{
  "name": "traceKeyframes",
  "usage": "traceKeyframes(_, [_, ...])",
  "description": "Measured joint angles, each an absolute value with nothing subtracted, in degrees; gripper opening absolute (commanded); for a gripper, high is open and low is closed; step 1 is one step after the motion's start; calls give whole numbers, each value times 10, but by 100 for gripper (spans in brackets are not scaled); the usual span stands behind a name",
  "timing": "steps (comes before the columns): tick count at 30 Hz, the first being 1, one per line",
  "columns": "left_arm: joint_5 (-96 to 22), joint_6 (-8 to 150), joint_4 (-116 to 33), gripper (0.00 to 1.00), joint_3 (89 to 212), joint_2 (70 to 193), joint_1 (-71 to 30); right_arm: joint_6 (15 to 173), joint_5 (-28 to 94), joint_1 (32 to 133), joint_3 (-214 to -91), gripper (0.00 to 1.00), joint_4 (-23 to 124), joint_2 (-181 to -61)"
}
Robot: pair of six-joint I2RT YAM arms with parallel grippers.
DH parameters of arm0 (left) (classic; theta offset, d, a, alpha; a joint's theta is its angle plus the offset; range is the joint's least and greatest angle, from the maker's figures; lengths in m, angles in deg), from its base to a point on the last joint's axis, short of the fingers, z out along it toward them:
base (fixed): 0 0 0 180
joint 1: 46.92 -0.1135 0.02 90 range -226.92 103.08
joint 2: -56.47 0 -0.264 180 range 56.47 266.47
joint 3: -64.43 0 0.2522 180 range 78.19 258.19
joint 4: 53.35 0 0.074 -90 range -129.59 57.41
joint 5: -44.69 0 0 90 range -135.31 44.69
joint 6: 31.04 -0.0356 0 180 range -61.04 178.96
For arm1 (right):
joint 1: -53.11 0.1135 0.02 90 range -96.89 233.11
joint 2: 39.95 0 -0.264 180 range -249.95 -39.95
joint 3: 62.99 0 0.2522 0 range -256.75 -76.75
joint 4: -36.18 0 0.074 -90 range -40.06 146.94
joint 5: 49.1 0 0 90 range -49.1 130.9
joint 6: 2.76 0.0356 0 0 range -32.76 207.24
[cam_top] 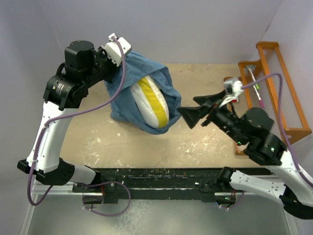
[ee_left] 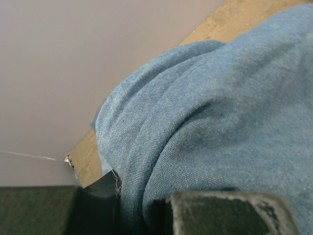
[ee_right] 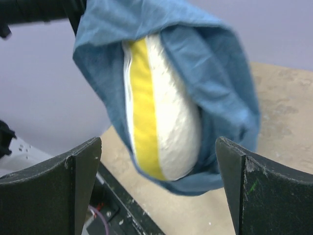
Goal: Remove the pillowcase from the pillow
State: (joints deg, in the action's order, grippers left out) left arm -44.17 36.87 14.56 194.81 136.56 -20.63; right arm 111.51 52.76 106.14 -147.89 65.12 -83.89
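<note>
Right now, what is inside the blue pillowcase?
The pillow: its cream quilted end and yellow band show at the open mouth of the pillowcase. The rest is hidden under cloth.

The pillowcase (ee_left: 220,122) is matt blue cloth with a fine twill weave. The pillow (ee_right: 173,117) is cream, nubbly fabric with a smooth yellow band (ee_right: 142,122). The table (cam_top: 146,147) looks rough, scuffed, perhaps wood.

no readable text, labels or signs
</note>
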Motion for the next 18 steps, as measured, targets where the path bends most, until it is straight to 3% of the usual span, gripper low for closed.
traceKeyframes(18, [-460,363,136,0,1945,1366,-206,1015,465,1094,-1519,97,642,-1048])
